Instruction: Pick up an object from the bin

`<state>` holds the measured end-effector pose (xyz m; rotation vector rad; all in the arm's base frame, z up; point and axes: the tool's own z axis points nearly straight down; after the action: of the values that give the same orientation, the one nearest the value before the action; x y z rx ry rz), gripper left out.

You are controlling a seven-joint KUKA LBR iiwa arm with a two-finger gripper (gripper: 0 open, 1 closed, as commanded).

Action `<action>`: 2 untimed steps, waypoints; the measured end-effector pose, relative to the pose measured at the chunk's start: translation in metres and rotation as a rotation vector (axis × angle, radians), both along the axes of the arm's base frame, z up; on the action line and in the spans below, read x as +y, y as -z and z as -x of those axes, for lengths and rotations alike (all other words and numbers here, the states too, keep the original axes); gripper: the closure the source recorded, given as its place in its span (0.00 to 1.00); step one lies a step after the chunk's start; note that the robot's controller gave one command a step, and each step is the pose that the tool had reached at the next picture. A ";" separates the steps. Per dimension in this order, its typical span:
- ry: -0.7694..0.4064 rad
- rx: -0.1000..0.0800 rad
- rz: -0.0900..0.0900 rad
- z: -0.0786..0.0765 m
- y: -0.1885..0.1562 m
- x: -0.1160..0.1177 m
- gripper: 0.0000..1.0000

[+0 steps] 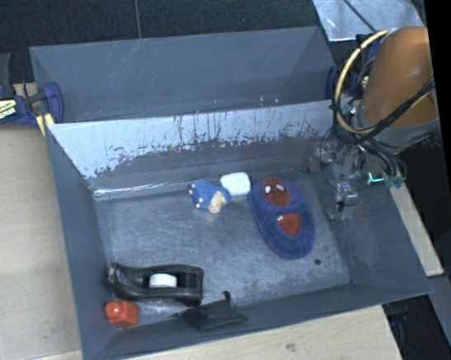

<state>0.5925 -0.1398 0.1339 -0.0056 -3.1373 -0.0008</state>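
Right side of bin: the gripper [343, 197] hangs low by the right wall of the grey bin [194, 75], under the orange-capped wrist [394, 76] and its cables.
Claw state: cannot tell whether it is spread or pressed together; the dark metal parts blur into one another from this angle.
Nearest thing: a blue slipper-shaped thing [283, 218] lies on the floor right of middle, just left of the gripper and apart from it. I take it as the likeliest pick.
Its long axis: runs far to near and leans a little rightward toward the near end. The narrower end points at the far wall, and the broad rounded end points near.
Its top: two orange-red patches sit one behind the other along that axis.
How it will handle: it looks soft, light and fuzzy, so it should give under pressure and not slip or break.
Where to take hold: across the short width near the middle, between the two patches, with the claw closing left to right. A grip along the length would probably be too wide.
Risk: soft fabric may fold, so a shallow pinch could catch only the fuzz.
Far neighbours: a small blue and white lump [207, 196] touches a white lump [236, 184], both just left of the slipper's far end.
Near left corner: a black tape dispenser [158, 282], an orange-red piece [121, 313] and a flat black piece [215, 314] lie well apart from the gripper.
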 end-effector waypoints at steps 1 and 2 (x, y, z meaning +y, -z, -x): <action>-0.444 -0.014 0.005 -0.018 0.061 0.042 0.00; -0.936 -0.018 0.006 0.023 0.060 0.078 0.00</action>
<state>0.5694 -0.0615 0.0742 1.4187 -2.8176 0.0109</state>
